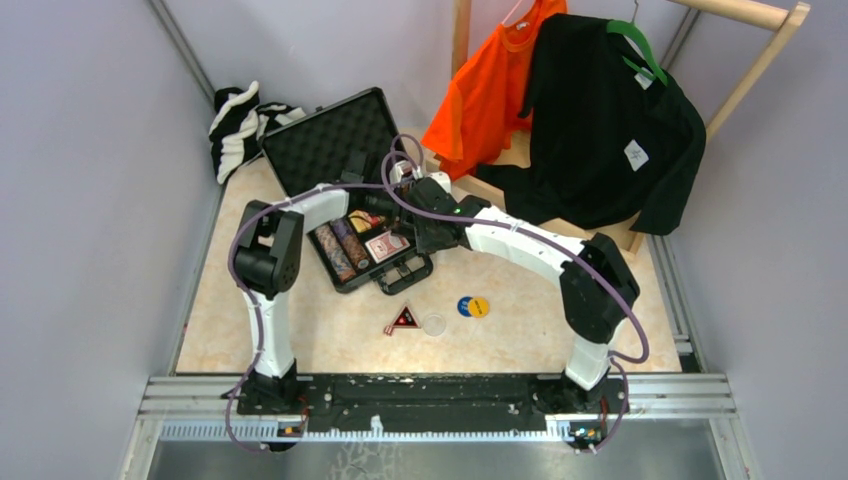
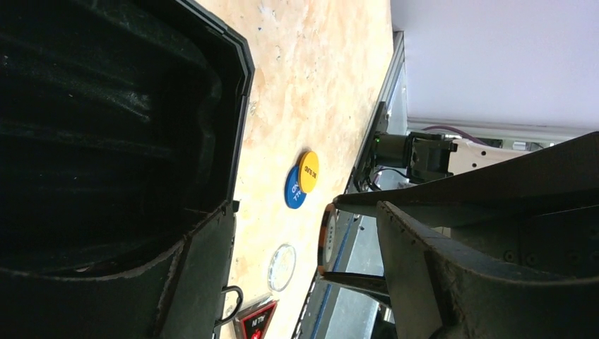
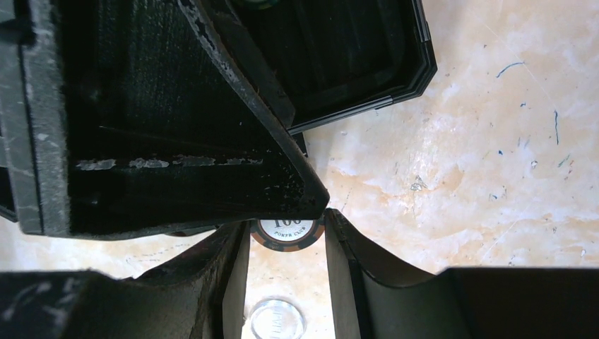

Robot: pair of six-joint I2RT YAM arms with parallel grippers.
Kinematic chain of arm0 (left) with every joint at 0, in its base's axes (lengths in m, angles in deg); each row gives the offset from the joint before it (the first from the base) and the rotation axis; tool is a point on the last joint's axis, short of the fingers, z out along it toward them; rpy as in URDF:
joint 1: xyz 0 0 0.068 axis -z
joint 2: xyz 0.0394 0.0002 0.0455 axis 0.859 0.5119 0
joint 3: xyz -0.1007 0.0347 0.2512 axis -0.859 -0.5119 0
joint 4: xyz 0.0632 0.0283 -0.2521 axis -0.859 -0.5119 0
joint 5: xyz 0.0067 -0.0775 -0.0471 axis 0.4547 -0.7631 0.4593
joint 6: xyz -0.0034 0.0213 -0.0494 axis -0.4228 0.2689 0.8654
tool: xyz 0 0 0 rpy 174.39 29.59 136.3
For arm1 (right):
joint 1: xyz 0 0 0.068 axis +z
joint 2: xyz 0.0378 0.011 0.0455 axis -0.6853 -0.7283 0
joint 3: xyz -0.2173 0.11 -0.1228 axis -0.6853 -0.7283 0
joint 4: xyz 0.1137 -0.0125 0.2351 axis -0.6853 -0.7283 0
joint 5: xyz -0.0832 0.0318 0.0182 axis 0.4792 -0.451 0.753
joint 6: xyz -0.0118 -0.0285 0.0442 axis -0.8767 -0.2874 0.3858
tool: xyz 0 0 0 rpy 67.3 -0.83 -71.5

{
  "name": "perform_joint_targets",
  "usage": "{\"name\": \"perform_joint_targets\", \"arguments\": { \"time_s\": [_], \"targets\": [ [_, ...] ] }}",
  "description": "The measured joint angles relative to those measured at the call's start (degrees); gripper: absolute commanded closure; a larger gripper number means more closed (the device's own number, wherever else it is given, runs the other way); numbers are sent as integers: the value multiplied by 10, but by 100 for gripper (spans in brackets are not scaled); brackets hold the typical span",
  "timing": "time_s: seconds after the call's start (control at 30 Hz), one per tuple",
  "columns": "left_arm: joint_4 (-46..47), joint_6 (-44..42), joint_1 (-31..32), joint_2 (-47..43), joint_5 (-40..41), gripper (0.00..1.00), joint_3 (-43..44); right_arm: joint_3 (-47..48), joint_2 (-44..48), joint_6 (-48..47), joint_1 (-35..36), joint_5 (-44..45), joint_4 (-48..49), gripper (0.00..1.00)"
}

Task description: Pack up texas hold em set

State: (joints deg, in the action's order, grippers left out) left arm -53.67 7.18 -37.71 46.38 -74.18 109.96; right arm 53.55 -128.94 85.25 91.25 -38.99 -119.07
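The black briefcase (image 1: 330, 150) lies open with rows of poker chips (image 1: 340, 250) and the red card deck (image 1: 387, 246) in its base. Both grippers meet at its right side. My right gripper (image 3: 286, 244) is shut on the edges of an orange-rimmed poker chip (image 3: 286, 232), held above the table. My left gripper (image 2: 307, 261) stands open, one finger on each side of that chip (image 2: 325, 240). On the table in front lie the blue and yellow discs (image 1: 473, 306), the clear disc (image 1: 434, 323) and the black-red triangle (image 1: 403, 319).
A black-and-white striped cloth (image 1: 240, 125) lies at the back left corner. An orange shirt (image 1: 490, 90) and a black shirt (image 1: 610, 130) hang on a wooden rack (image 1: 750, 15) at the back right. Grey walls close in both sides.
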Motion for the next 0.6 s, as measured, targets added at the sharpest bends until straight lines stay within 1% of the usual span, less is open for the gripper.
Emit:
{"name": "perform_joint_targets", "arguments": {
  "time_s": [0.3, 0.53, 0.6],
  "targets": [
    [-3, 14, -10, -5, 10, 21, 9, 10, -7, -2, 0, 0, -2, 61],
    [8, 28, -16, -6, -2, 24, 9, 30, -18, -5, 0, 1, -4, 62],
    [16, 34, -16, -10, -9, 26, 5, 33, -20, -5, 0, 1, -7, 62]
  ]
}}
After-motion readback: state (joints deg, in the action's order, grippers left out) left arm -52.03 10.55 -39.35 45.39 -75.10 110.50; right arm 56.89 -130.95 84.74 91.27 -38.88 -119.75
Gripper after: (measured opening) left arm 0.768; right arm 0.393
